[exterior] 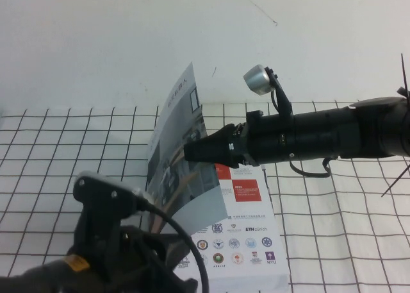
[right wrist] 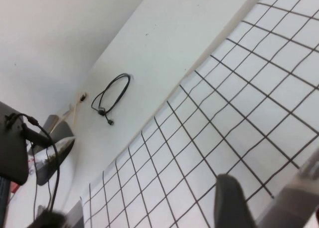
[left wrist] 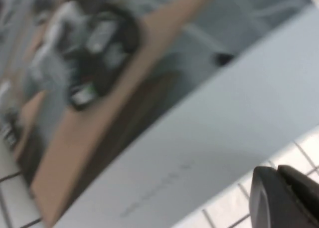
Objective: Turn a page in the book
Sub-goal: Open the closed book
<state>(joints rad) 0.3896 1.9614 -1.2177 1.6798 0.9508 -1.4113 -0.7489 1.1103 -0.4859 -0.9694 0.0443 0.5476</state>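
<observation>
Page (exterior: 172,145) of book (exterior: 246,242) propped upright against right gripper (exterior: 192,152), fingers released; left gripper (left wrist: 284,198) just beside page, fingers' state unclear

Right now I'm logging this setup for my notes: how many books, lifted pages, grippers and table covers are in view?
Book: 1, lying open on the cloth
Page: 1, raised and curling upright
Grippers: 2, the right gripper at the page, the left gripper low beside the page
Checked tablecloth: 1
Total: 5
</observation>
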